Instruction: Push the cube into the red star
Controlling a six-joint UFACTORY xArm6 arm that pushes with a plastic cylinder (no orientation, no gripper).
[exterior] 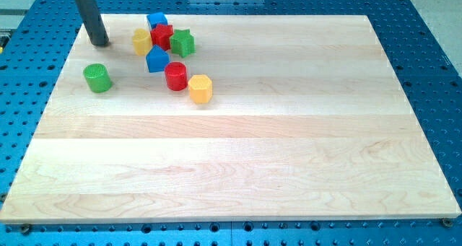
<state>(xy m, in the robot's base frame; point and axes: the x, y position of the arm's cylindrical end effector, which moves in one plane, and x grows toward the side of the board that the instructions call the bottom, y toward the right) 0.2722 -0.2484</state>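
Camera view: blocks are clustered near the top left of the wooden board (pixel 238 167), with my tip (pixel 99 42) set down apart from them.

The red star (pixel 162 36) is taken as the landmark. The blue cube (pixel 157 20) is seen touching it on its upper-left side, a yellow block (pixel 141 41) (shape unclear) is pressed against its left, and a green star (pixel 182 42) against its right. Just below it lies a blue block (pixel 157 60), then a red cylinder (pixel 176 76) and a yellow hexagonal block (pixel 201 89). A green cylinder (pixel 97 78) is placed well to its lower left. My tip, a plain rod with nothing held, is found well left of the star and cube, with the yellow block between.
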